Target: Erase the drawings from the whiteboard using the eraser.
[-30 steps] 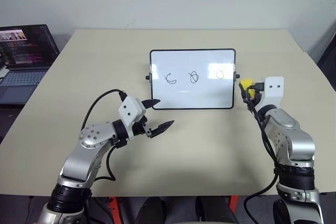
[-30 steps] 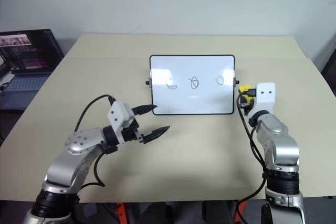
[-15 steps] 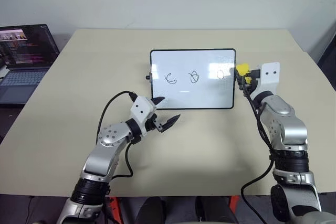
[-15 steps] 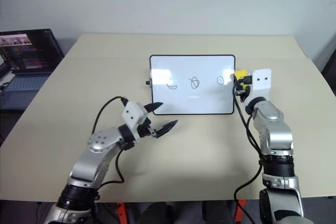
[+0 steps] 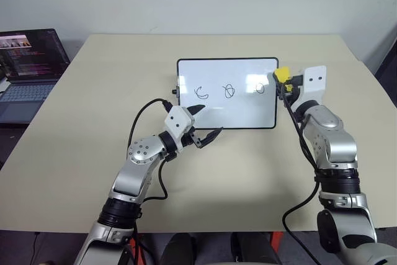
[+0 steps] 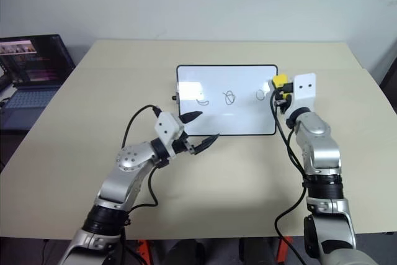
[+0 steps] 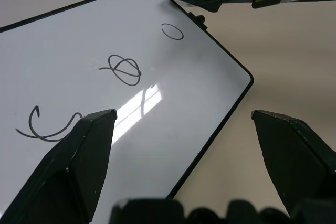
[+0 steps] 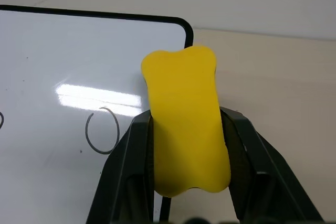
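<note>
The whiteboard (image 5: pixel 242 111) stands in the middle of the table. Its three drawings run in a row: a C-curve (image 5: pixel 201 93), a looped scribble (image 5: pixel 229 90) and a small oval (image 5: pixel 260 88). My right gripper (image 5: pixel 280 79) is shut on the yellow eraser (image 8: pixel 185 124) and holds it at the board's top right corner, just right of the oval. My left gripper (image 5: pixel 209 120) is open and empty at the board's bottom edge. One finger is in front of the white surface near the C-curve, the other over the table in front of the frame.
An open laptop (image 5: pixel 28 69) sits at the table's far left edge. Bare beige tabletop (image 5: pixel 248 172) surrounds the board. Small black knobs stick out of the board's short sides (image 5: pixel 175 91).
My left gripper has moved right and forward, up to the board's bottom edge. My right gripper has lifted the eraser from beside the board's right edge to its top right corner.
</note>
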You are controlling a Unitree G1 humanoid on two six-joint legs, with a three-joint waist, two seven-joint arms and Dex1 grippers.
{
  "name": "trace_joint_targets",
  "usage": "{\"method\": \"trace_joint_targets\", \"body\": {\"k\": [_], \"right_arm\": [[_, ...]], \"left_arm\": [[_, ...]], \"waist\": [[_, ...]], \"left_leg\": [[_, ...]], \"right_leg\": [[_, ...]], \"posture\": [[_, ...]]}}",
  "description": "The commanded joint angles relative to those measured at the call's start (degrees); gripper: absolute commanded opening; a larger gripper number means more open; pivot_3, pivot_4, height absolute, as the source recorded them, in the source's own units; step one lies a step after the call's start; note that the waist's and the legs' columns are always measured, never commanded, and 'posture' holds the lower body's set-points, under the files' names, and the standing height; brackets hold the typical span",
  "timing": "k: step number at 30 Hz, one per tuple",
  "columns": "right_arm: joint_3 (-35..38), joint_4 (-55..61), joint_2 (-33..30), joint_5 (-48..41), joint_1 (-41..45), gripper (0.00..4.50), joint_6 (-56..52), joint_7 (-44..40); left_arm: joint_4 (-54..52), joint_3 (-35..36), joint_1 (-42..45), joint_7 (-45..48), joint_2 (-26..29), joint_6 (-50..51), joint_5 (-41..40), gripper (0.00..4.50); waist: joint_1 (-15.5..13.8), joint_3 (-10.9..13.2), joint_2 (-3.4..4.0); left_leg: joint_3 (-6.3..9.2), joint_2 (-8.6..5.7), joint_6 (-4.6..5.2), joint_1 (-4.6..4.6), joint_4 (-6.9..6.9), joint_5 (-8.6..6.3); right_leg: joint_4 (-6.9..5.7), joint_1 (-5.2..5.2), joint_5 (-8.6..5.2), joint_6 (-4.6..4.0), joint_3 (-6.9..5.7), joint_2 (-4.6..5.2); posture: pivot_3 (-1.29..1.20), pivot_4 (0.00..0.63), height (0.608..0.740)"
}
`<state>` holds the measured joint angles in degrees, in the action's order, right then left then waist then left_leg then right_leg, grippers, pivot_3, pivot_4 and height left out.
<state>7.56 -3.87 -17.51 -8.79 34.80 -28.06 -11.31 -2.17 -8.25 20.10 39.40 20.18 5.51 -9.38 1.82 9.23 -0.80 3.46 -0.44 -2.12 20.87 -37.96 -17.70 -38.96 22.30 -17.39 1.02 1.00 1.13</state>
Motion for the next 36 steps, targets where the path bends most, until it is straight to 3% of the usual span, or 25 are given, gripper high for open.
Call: {"method": "trace_joint_targets", "body": {"k": [1, 19, 36], "right_arm": [[-0.7, 0.1, -0.2, 0.6, 2.4, 1.39, 3.0, -0.6], [-2.0, -11.0, 2.3, 1.2, 7.7, 1.39, 12.4, -2.8], [-3.4, -13.8, 5.2, 1.5, 5.7, 1.39, 14.0, -2.7]], "left_arm": [[-0.4, 0.1, 0.6, 0.6, 0.3, -1.5, 0.2, 4.5], [-0.6, 0.6, 1.4, 1.2, 0.4, -0.9, 0.5, 4.5], [-3.0, 1.1, 0.4, 0.4, 0.9, 0.6, 0.2, 4.5]], "waist": [[0.0, 0.0, 0.0], [0.0, 0.0, 0.0], [0.0, 0.0, 0.0]], "left_leg": [[0.0, 0.0, 0.0, 0.0, 0.0, 0.0], [-0.01, 0.01, 0.0, 0.0, 0.0, 0.0], [0.0, 0.01, 0.0, 0.01, -0.01, 0.0]], "right_leg": [[0.0, 0.0, 0.0, 0.0, 0.0, 0.0], [0.0, 0.0, 0.0, 0.0, 0.01, 0.0], [-0.01, 0.01, 0.01, -0.01, 0.0, 0.02]], "posture": [[0.0, 0.15, 0.74], [0.0, 0.15, 0.74], [0.0, 0.15, 0.74]]}}
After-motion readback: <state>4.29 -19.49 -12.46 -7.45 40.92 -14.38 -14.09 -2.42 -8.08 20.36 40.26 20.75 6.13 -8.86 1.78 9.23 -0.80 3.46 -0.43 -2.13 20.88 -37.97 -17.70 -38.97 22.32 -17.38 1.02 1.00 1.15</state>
